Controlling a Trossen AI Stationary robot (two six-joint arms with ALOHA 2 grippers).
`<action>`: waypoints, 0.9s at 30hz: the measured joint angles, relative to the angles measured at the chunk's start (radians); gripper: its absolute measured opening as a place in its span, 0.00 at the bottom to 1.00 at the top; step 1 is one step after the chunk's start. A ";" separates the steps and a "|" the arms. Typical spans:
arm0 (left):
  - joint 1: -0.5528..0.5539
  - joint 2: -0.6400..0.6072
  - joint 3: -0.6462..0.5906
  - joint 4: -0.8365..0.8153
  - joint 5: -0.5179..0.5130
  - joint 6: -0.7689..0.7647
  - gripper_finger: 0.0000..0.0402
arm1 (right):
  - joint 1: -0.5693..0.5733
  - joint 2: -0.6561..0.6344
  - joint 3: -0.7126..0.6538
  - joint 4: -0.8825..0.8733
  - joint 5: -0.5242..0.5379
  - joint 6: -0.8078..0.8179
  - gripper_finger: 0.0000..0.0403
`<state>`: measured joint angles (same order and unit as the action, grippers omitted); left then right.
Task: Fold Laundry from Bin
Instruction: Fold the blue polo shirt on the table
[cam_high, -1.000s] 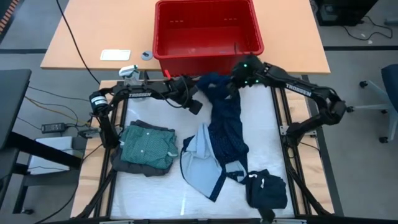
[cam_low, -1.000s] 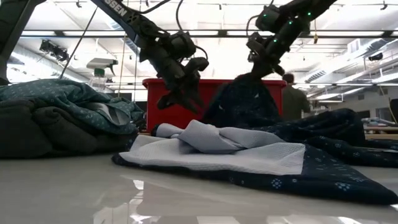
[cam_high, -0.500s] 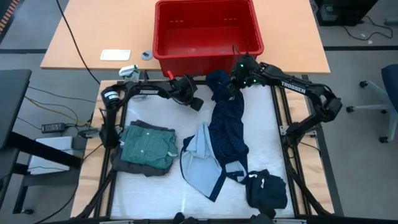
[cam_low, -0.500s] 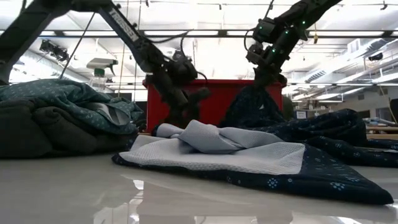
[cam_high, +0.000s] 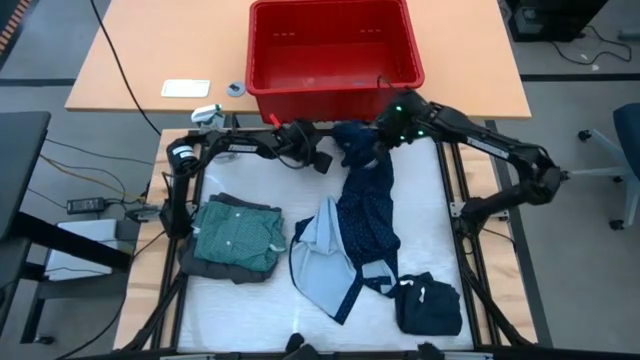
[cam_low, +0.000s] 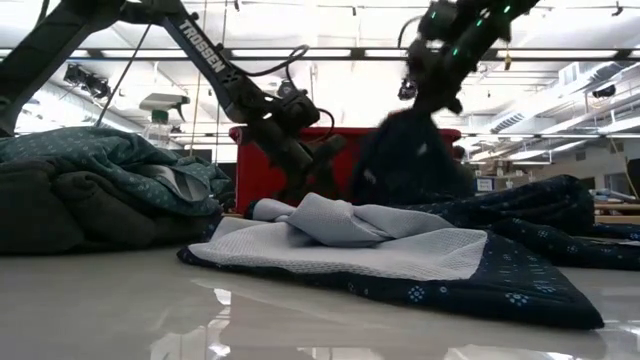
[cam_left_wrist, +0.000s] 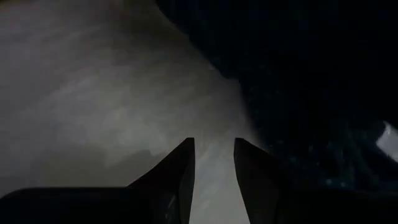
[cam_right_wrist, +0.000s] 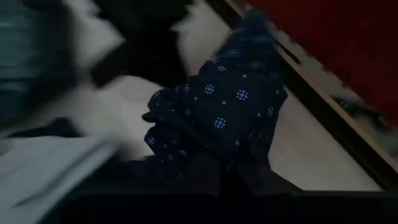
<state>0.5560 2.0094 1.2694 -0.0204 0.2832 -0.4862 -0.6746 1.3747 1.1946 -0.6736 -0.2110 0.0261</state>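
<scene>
The right wrist view is motion-blurred; the right gripper's (cam_high: 378, 140) own fingers are hidden under the navy shirt (cam_high: 365, 205), which bunches directly over them. The left wrist view is dark: only two finger silhouettes over pale mat (cam_high: 250, 180), with dark dotted fabric to one side.

Right arm: reaches from the right side of the table toward the bin-side edge of the mat. Its gripper is closed on the navy shirt's top end and holds it raised; in the low view the fabric (cam_low: 400, 160) hangs from the gripper (cam_low: 432, 100) in a peak. The rest of the shirt trails down the mat, pale lining (cam_high: 318, 255) turned out.

Left arm: stretched along the bin-side edge of the mat, left gripper (cam_high: 322, 163) low, just beside the raised fabric. Its fingers (cam_left_wrist: 180, 171) stand partly apart with bare mat showing in the gap; nothing is gripped.

Bin (cam_high: 335, 20): on the wooden table beyond the mat; its visible interior shows only red plastic.

A folded green shirt (cam_high: 238, 235) lies on a dark grey piece (cam_high: 200, 265) at the mat's left. A dark bundle (cam_high: 430, 305) lies at the near right.
</scene>
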 joint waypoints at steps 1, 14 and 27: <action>0.003 0.000 0.000 0.009 0.000 0.003 0.29 | 0.006 -0.024 0.000 -0.003 -0.027 -0.005 0.03; -0.005 0.000 0.001 0.284 0.316 0.060 0.29 | 0.016 -0.242 0.000 0.010 -0.021 -0.082 0.03; -0.027 0.000 0.001 0.298 0.333 0.025 0.29 | 0.009 -0.285 0.000 0.060 0.036 -0.011 0.03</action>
<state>0.5289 2.0094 1.2705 0.2775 0.6161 -0.4615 -0.6655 1.0892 1.1950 -0.6133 -0.1753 0.0152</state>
